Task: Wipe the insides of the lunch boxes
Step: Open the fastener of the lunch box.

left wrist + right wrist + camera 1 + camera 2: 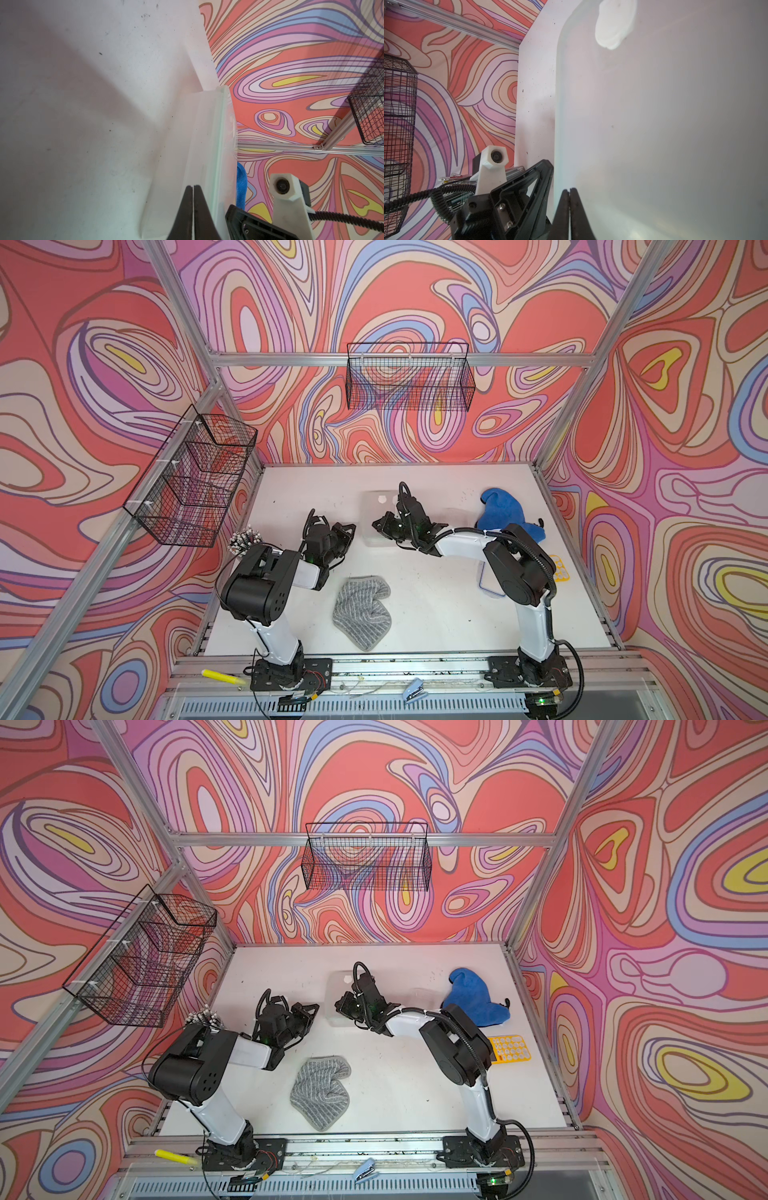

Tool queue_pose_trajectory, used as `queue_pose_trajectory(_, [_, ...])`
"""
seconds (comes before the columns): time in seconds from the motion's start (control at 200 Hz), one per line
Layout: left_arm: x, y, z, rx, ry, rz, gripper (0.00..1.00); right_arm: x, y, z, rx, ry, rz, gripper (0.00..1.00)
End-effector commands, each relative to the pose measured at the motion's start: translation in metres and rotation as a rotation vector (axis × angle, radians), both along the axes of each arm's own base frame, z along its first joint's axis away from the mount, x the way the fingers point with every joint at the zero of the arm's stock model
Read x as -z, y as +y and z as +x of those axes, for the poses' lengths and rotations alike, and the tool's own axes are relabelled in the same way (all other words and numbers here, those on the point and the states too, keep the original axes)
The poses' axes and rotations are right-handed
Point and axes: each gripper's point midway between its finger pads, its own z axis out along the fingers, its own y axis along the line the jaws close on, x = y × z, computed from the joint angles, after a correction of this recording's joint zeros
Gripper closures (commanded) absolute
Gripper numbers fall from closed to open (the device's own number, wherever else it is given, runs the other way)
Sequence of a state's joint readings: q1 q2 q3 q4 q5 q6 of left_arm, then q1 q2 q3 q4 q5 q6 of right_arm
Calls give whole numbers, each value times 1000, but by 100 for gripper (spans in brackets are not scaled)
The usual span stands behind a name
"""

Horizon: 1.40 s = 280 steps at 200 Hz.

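Note:
The large clear lunch box [374, 506] [338, 979] stands mid-table in both top views. A white hexagonal spot [381, 498] lies inside it. The small clear lunch box [457, 517] [422, 996] sits just to its right. My right gripper [377, 525] [569, 189] is shut and empty, reaching over the large box's inside [654, 124]. At that box's left side my left gripper [353, 527] [193, 186] is shut. Its tips lie against the outer wall [176, 145], below the rim [221, 124]. I see nothing between the fingers.
A grey striped cloth [361, 610] lies crumpled at the front centre. A blue cloth [505, 510] lies at the back right. A yellow calculator [509, 1048] and a blue-rimmed lid [484, 585] lie under the right arm. Wire baskets [409, 377] [191, 477] hang on the walls.

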<state>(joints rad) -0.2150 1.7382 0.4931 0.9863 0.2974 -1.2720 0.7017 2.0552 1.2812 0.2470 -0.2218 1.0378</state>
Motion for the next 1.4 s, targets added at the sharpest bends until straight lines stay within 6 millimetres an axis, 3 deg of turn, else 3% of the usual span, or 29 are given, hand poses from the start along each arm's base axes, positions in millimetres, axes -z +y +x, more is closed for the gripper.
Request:
queue_pose_trajectory(0.0, [-11,0,3,15,-26,10,87,82,-30,-31,16,200,-204,100])
queue_pose_trajectory(0.17, [-16,2,0,19,-28,30,67,75,-26,-29,4,176,-181,100])
queue_pose_trajectory(0.341, [-17,3,-6,31,-8,62,50,56,-14,-22,-30,112,-118,100])
queue_pose_trajectory(0.366, [-31,0,4,33,-38,61,48,52,-12,-21,-35,102,-106,97])
queue_pose_trajectory(0.641, [-46,0,10,73,-25,172,35,2,-4,-13,-78,-41,-46,59])
queue_pose_trajectory(0.901, [-70,-1,30,157,-25,384,23,-39,-20,-23,-75,-146,-52,47])
queue_pose_trajectory(1.047, [-78,-5,53,227,-28,495,21,-45,-36,-34,-57,-161,-71,44])
queue_pose_trajectory(1.157, [-79,-11,73,278,-35,552,21,-32,-47,-43,-48,-132,-101,43])
queue_pose_trajectory(1.177, [-78,-12,76,289,-32,561,21,-42,-49,-45,-43,-147,-88,43])
queue_pose_trajectory(1.397, [-70,-26,114,365,-50,600,21,-20,-60,-58,-18,-86,-84,41])
